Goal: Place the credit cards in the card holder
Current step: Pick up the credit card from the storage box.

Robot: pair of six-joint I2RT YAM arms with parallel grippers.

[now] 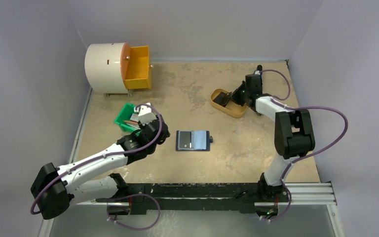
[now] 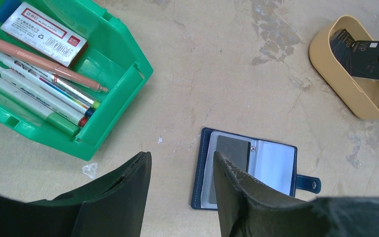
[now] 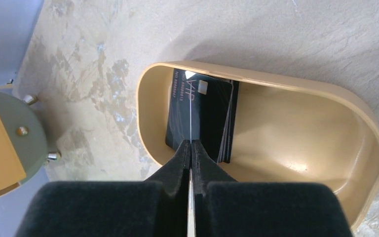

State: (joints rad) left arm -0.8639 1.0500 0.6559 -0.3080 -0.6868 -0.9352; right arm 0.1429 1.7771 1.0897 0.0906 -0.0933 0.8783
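While right end effector (image 3: 191, 146) is pinching a stiff, probably slick credit card (image 2: 365, 59) edgewise, left end effector (image 2: 181, 160) is hovering half-open, empty.

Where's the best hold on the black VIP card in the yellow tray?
The VIP card's exposed upper edge, coming from above: the cards lie in a loose, overlapping pile at one end of the tray, faces up. The right gripper is shut on that edge.

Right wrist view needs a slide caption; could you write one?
Right gripper pinches a black card in the yellow tray.
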